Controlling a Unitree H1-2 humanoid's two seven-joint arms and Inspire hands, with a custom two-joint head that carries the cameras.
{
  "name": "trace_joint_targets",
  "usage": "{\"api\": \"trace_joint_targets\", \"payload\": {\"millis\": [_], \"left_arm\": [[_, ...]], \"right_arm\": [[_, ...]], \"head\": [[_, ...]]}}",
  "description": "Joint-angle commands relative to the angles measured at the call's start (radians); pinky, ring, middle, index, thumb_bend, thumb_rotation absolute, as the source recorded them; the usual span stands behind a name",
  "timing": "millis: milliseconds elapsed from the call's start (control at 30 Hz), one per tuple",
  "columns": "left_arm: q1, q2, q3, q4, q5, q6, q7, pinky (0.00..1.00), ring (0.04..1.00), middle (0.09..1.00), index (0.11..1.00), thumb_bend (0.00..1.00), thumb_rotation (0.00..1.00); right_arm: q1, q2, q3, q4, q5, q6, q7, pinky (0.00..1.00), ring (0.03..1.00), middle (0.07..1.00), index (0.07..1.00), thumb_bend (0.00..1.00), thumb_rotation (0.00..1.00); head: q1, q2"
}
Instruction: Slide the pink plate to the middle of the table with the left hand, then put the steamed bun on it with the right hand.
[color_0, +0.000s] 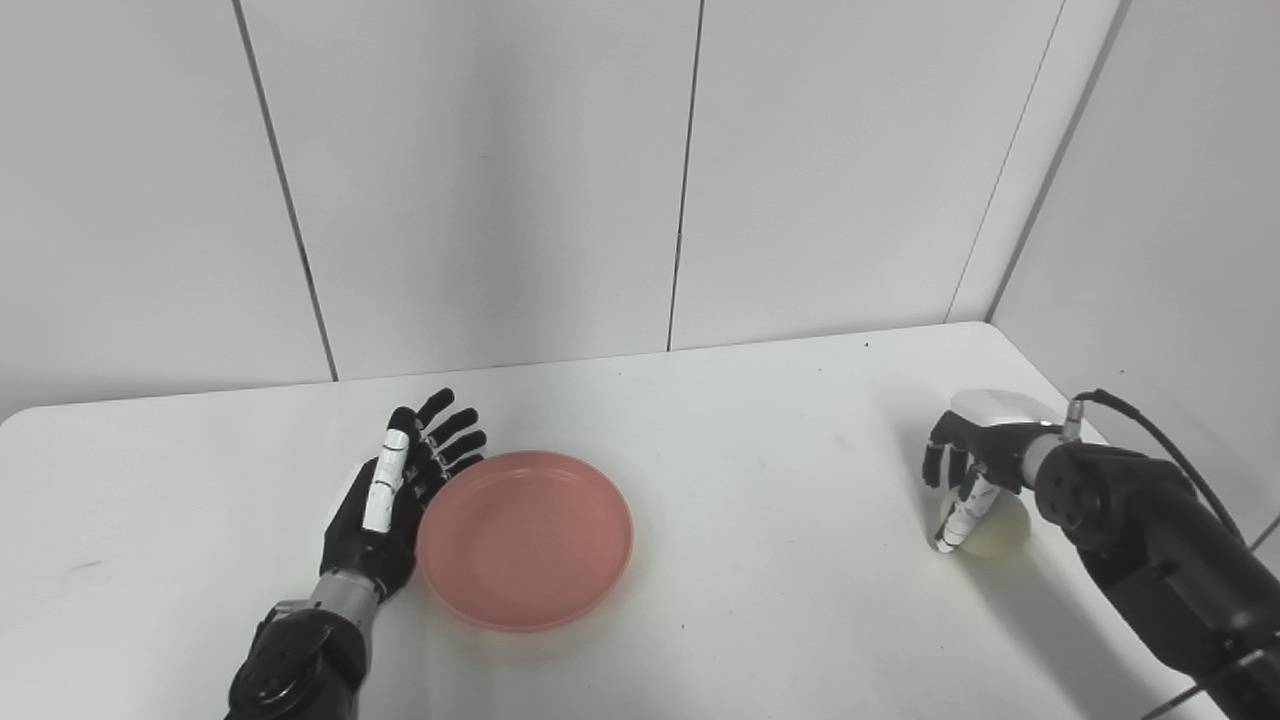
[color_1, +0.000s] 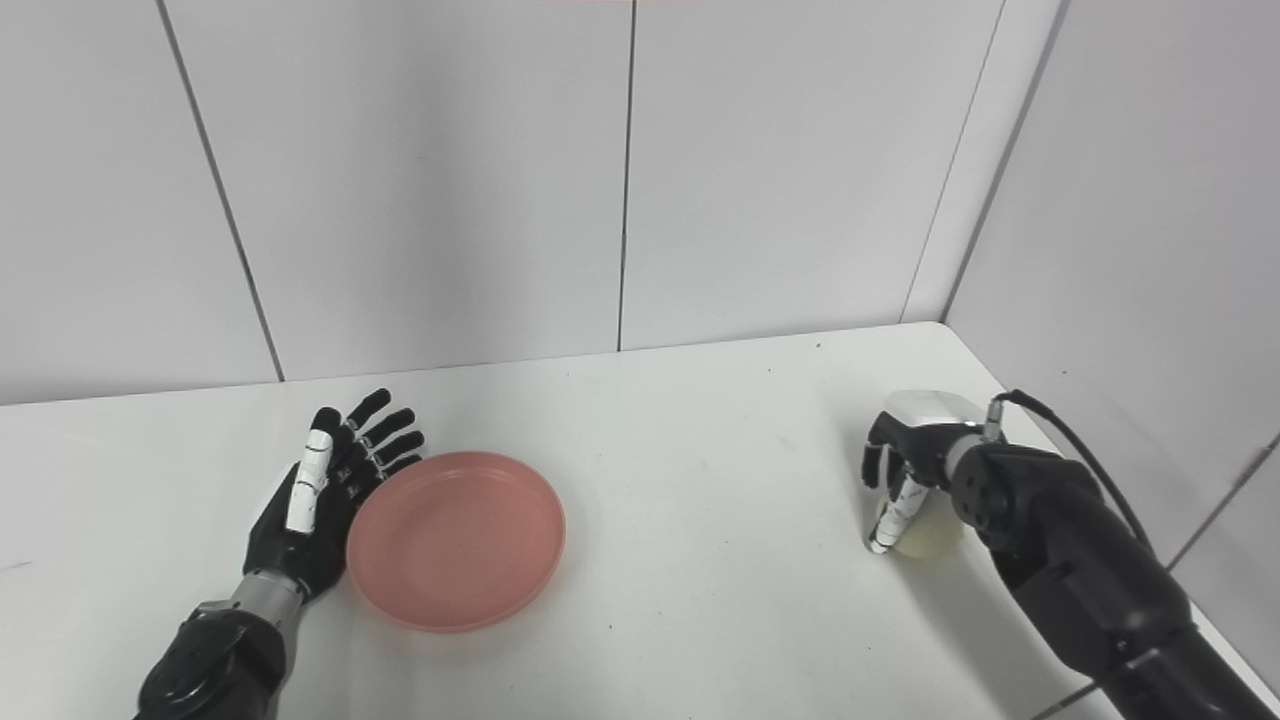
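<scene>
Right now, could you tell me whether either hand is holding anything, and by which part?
The left hand holds nothing; it lies open against the pink plate's left rim. The right hand curls over the steamed bun's top; whether it grips it cannot be told.

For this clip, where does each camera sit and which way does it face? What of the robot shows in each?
Left eye view: on the head, looking down and forward at the table; left robot hand open beside the plate, right robot hand over the bun, both forearms.
Right eye view: beside it, slightly rightward, same direction; same hands and forearms, everything sits further left in the picture.
Shared: table, plate, bun, both hands, panelled wall.
</scene>
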Motion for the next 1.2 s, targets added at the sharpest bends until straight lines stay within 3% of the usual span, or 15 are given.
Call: {"api": "trace_joint_targets", "payload": {"millis": [0,133,300,533,667,867,1167], "left_arm": [[-0.003,0.002,-0.008,0.027,0.016,0.024,-0.002,0.81,0.817,0.847,0.866,0.71,0.88],[-0.004,-0.001,-0.008,0.030,0.013,0.022,-0.006,0.81,0.819,0.849,0.859,0.71,0.87],[-0.005,-0.007,-0.016,0.032,0.026,0.014,0.003,0.80,0.815,0.852,0.853,0.72,0.88],[-0.011,-0.022,-0.014,0.052,0.031,-0.002,0.004,0.81,0.819,0.860,0.846,0.71,0.87],[-0.022,-0.031,-0.019,0.081,0.042,-0.026,0.012,0.81,0.816,0.862,0.849,0.73,0.86],[-0.046,-0.051,-0.017,0.152,0.058,-0.078,0.025,0.79,0.810,0.846,0.837,0.76,0.85],[-0.067,-0.075,-0.013,0.197,0.075,-0.110,0.043,0.77,0.786,0.815,0.811,0.80,0.84]], "right_arm": [[-0.051,-0.022,-0.025,-0.070,-0.013,0.008,-0.017,0.19,0.396,0.499,0.498,0.52,0.00],[-0.085,-0.001,-0.023,-0.149,-0.009,0.011,0.006,0.19,0.378,0.462,0.528,0.51,0.00],[-0.163,0.046,0.008,-0.242,-0.048,0.012,0.067,0.31,0.409,0.489,0.530,0.51,0.00],[-0.253,0.122,0.060,-0.239,-0.046,-0.008,0.079,0.35,0.412,0.499,0.531,0.52,0.00],[-0.294,0.165,0.091,-0.239,-0.039,-0.010,0.095,0.30,0.403,0.496,0.531,0.52,0.00],[-0.343,0.251,0.146,-0.263,-0.073,0.004,0.140,0.29,0.400,0.486,0.538,0.51,0.00],[-0.348,0.382,0.180,-0.272,-0.082,0.010,0.151,0.24,0.379,0.475,0.542,0.51,0.00]], "head": [[0.002,0.000],[0.008,0.003],[0.021,0.001],[0.060,-0.005],[0.117,-0.010],[0.177,-0.010],[0.218,-0.005]]}}
